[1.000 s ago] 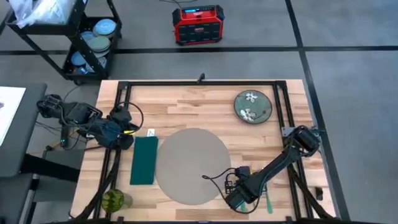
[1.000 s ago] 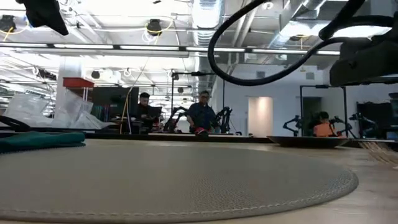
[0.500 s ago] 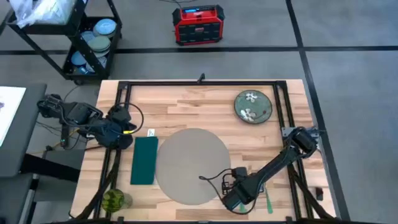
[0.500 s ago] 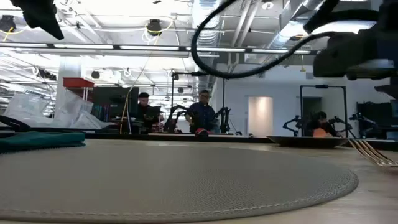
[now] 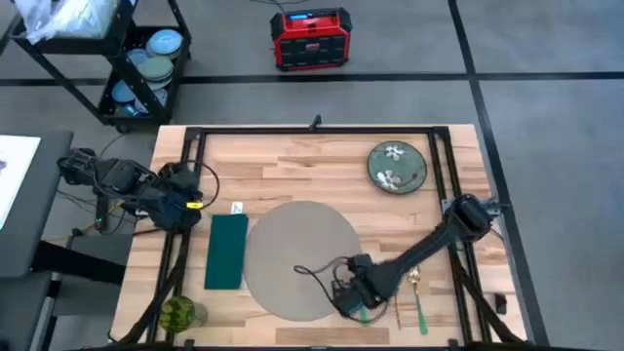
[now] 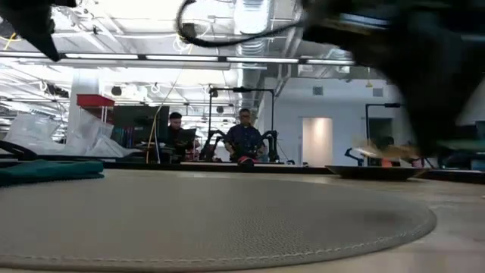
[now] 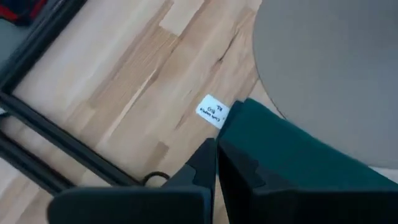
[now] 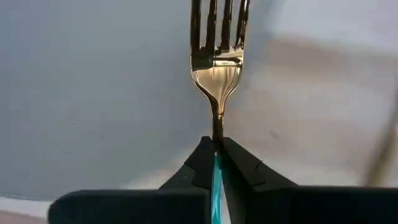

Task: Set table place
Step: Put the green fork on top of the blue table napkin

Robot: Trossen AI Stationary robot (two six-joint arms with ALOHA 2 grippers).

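The round grey-taupe placemat (image 5: 302, 258) lies flat at the middle of the light-wood table (image 5: 292, 161). My right gripper (image 5: 349, 296) hangs over the mat's near right edge, shut on a fork (image 8: 216, 59) with gold tines and a teal handle. In the low view the fork (image 6: 379, 149) shows blurred above the mat (image 6: 212, 220). A dark green napkin (image 5: 227, 251) lies flat left of the mat. My left gripper (image 7: 216, 149) is shut on nothing, above the napkin's far end (image 7: 280, 143). A dark floral plate (image 5: 397, 166) rests at the far right. My right gripper pinches the fork between its two fingers where the gold neck meets the teal handle (image 8: 216, 142). The fork runs on in line with the fingers, its tines (image 8: 217, 22) pointing away from them. It is lifted clear, over the placemat's edge.
Two more utensils lie on the wood at the near right: a thin one (image 5: 398, 312) and a gold one (image 5: 421, 318) with a green handle. A green glass (image 5: 180, 314) stands at the near left corner. A white label (image 7: 213, 111) lies by the napkin.
My right gripper has gone toward the table's left edge and a little up, from the utensils at the near right to the placemat's edge, carrying the fork, which has come up off the wood. My left gripper has drawn back a little toward the table's left edge.
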